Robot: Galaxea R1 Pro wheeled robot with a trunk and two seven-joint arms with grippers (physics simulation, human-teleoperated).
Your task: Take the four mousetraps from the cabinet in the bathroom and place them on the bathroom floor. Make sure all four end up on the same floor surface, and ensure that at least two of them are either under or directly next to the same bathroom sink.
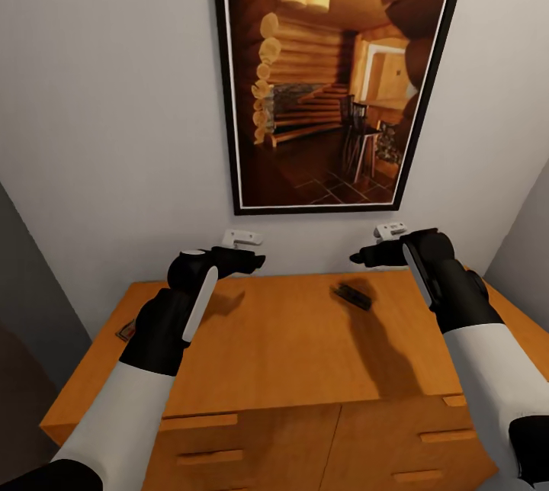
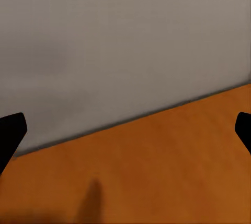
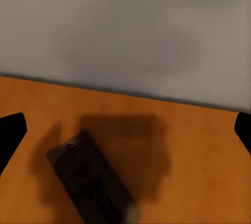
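Hovering over cabinet (image 1: 290, 346): both grippers spread, empty. Drop your right gripper (image 1: 364, 255) straight onto the dark mousetrap (image 1: 352, 296), straddling its short sides.

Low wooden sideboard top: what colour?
Orange-brown wood on the low wooden sideboard, clearest in the head view.

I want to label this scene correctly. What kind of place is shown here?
Probably a room in a home; which room I cannot tell. A low wooden cabinet with drawer fronts stands against a pale wall, under a framed picture of a log interior.
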